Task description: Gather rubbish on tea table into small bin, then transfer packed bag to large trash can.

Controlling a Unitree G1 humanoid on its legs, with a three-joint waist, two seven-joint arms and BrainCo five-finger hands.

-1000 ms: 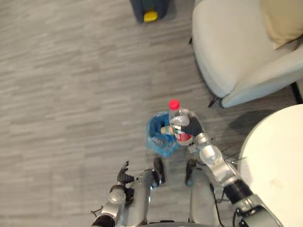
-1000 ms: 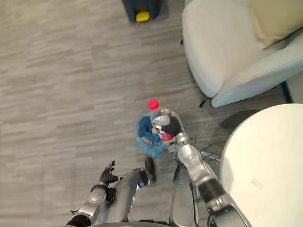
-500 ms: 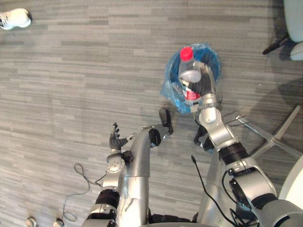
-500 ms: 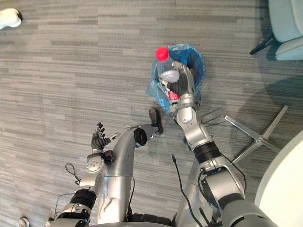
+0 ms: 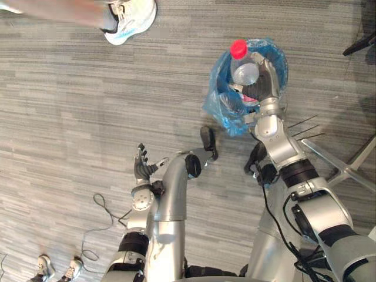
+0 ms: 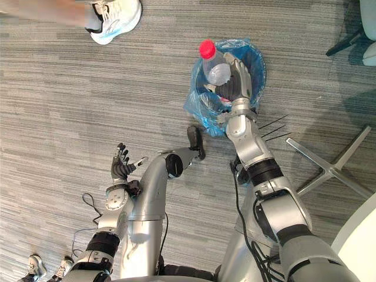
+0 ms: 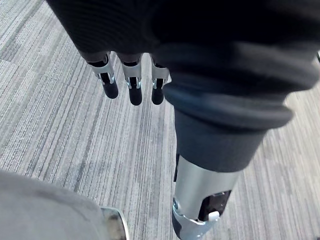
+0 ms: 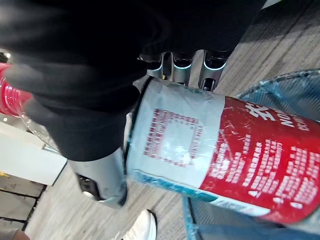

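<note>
From the left eye view, the right hand [image 5: 263,83] is wrapping its fingers round one clear bottle [image 5: 244,73] with a red cap, holding it tilted over the mouth of one small bin [image 5: 221,109] lined with a blue bag; the cap is pointing past the bin's far rim. The left hand [image 5: 141,168] is hanging low above the grey floor [image 5: 70,117], well apart from the bin, fingers loosely spread and holding nothing. One person's white shoe [image 5: 130,20] is standing beyond the bin, and two smaller shoes [image 5: 44,267] are showing far off to the left. In the left wrist view, the fingers [image 7: 131,86] are pointing straight over bare floor. In the right wrist view, the fingers [image 8: 182,63] are curling behind the bottle's red and white label, with the blue bag just past it.
</note>
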